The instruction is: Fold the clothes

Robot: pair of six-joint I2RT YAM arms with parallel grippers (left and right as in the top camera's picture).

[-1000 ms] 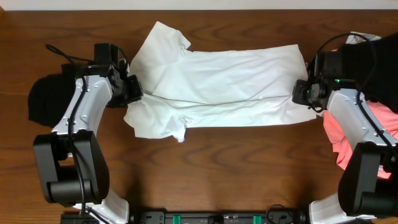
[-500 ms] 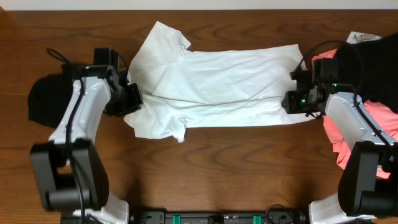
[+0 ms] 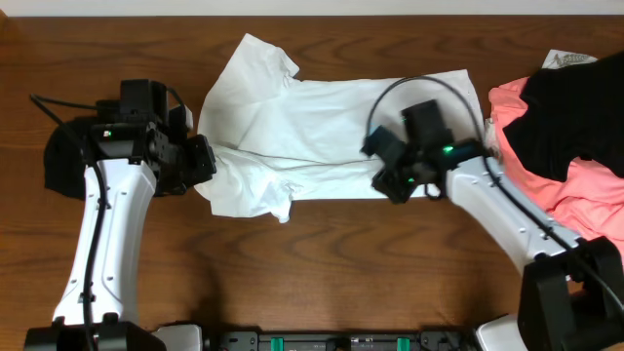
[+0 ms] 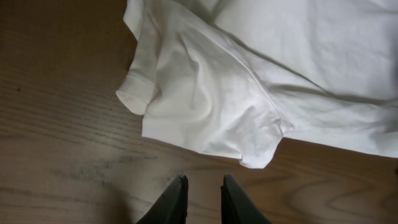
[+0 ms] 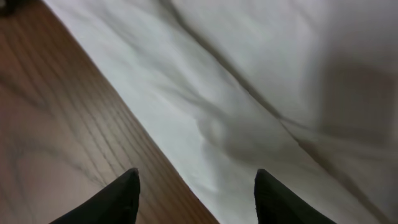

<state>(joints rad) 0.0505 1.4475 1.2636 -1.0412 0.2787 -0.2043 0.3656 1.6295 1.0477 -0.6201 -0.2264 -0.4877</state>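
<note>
1. Swinging in from the shirt's right end, the right tool (image 5: 196, 186) is now hanging over the near hem (image 5: 186, 149), released wide and gripping nothing.
2. The left tool (image 4: 203, 186) is hovering over bare table (image 4: 74, 168) just short of the near sleeve (image 4: 205, 118), its fingers narrowly parted and empty.
3. The white T-shirt (image 3: 331, 127) is lying flat, its long axis running left to right and its cloth stretching away beyond both tools. The right one is sitting nearer its edge.
4. The black garment (image 3: 570, 107) and coral garment (image 3: 585, 195) are lying heaped at the right.
</note>
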